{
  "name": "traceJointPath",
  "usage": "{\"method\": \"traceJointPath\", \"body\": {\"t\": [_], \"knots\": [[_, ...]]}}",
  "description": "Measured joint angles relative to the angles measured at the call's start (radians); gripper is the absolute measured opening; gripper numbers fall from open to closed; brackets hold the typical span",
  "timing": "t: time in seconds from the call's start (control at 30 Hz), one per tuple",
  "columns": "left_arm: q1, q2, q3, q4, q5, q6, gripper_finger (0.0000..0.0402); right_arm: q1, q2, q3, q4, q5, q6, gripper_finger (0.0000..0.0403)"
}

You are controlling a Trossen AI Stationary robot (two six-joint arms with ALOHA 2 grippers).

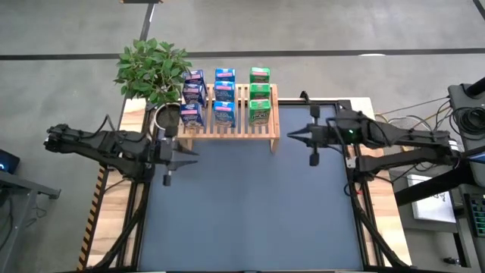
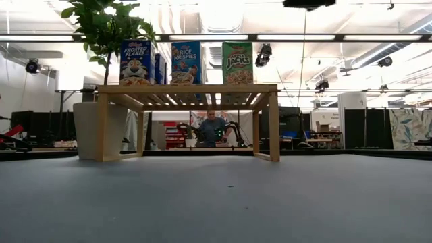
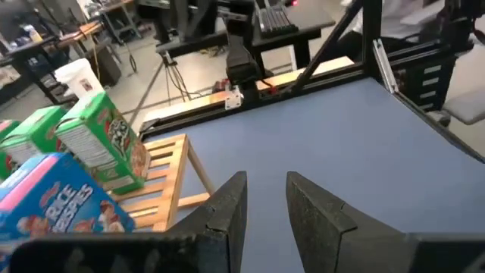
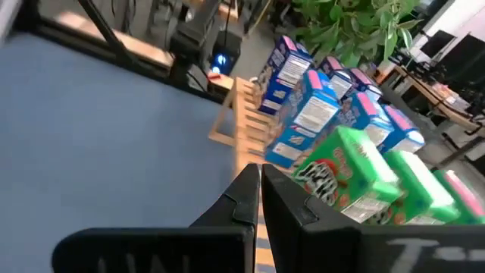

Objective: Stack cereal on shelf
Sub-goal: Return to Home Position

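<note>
We logged cereal (image 1: pixel 224 97) colour-sorted on shelf (image 1: pixel 239 129), stacking apparently done | left claw (image 3: pixel 267 183) open, right claw (image 4: pixel 256 176) closed, both empty over tabletop (image 1: pixel 250 208).

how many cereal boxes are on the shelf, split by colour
dark blue cereal boxes: 3
light blue cereal boxes: 3
green cereal boxes: 3
total: 9, all on the shelf
</note>
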Motion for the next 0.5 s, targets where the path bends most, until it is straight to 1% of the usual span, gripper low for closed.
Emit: {"method": "traceJointPath", "body": {"t": [0.17, 0.3, 0.4, 0.5], "knots": [[0.0, -0.116, -0.104, 0.087, 0.004, -0.008, 0.0077, 0.009, -0.12, -0.163, 0.087, -0.001, 0.036, 0.0009], [0.0, -0.191, -0.186, 0.166, 0.004, -0.01, 0.0077, 0.009, -0.193, -0.264, 0.14, 0.0, 0.06, 0.0009], [0.0, -0.239, -0.23, 0.21, 0.004, -0.017, 0.0077, 0.009, -0.234, -0.321, 0.179, 0.0, 0.079, 0.0009], [0.0, -0.278, -0.255, 0.221, 0.004, -0.021, 0.0077, 0.009, -0.268, -0.36, 0.19, 0.001, 0.09, 0.0009]]}}
